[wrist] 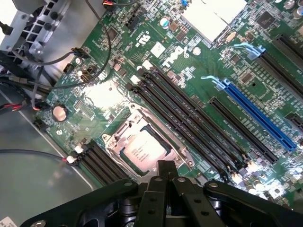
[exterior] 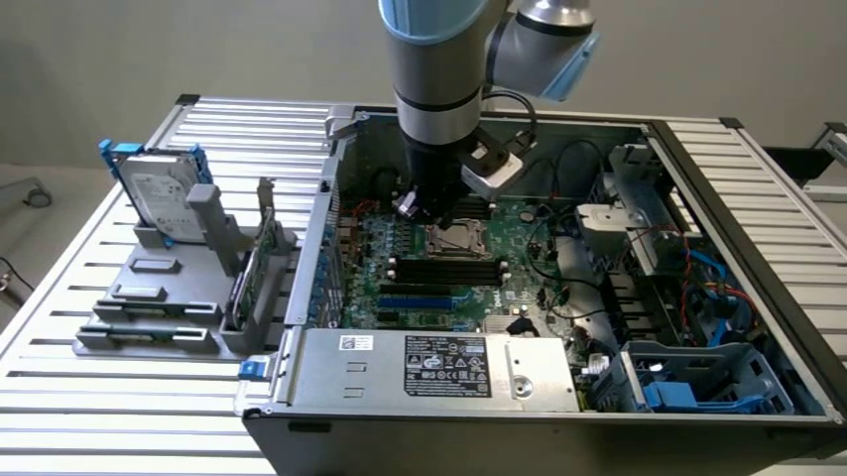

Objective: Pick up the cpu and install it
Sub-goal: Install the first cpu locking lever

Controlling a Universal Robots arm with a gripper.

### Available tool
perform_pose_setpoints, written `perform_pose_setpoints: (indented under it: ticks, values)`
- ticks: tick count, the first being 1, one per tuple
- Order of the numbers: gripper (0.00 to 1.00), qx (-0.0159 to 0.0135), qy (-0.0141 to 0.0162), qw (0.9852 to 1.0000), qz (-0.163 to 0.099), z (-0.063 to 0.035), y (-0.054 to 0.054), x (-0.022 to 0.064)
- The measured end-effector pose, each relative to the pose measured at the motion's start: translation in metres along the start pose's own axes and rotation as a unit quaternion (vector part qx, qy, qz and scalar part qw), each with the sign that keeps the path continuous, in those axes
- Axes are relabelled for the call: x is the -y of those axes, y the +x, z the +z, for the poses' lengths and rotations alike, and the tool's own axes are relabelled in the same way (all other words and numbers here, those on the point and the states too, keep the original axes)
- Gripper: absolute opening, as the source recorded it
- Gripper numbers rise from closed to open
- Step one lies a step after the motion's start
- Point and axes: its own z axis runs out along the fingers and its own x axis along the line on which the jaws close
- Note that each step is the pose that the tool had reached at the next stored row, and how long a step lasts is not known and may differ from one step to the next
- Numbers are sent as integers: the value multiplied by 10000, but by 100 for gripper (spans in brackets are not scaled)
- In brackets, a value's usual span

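We see the cpu (wrist: 142, 151) lying flat in the socket (wrist: 116, 142) on the motherboard (wrist: 199, 85), inside the open computer case (exterior: 736, 250). The tool (wrist: 163, 166) hangs just over one edge of it, fingers together, nothing clamped. We judge the chip light, stiff, smooth-topped and fragile underneath. Best taken by two opposite thin edges, kept level. The hard drive (exterior: 162, 198) stands well apart on the desk (exterior: 79, 397), at the exterior view's left.
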Motion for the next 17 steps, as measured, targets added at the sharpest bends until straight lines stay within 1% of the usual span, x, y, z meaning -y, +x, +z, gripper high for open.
perform_pose_setpoints:
  ticks: [2, 3, 5, 8, 10, 13, 15, 17]
  values:
    - [11, 52, -16, 10000, 1, 0, -3, 1]
    - [11, 73, -16, 10000, 5, 0, -6, 2]
    - [11, 101, -2, 9999, 15, -3, -13, 1]
    - [11, 131, 22, 9999, 27, -7, -26, -4]
    - [11, 146, 34, 9999, 35, -11, -33, -9]
    - [11, 170, 31, 9998, 46, -26, -46, -25]
    - [11, 185, 22, 9998, 51, -38, -57, -38]
    - [11, 192, 15, 9998, 57, -52, -71, -55]
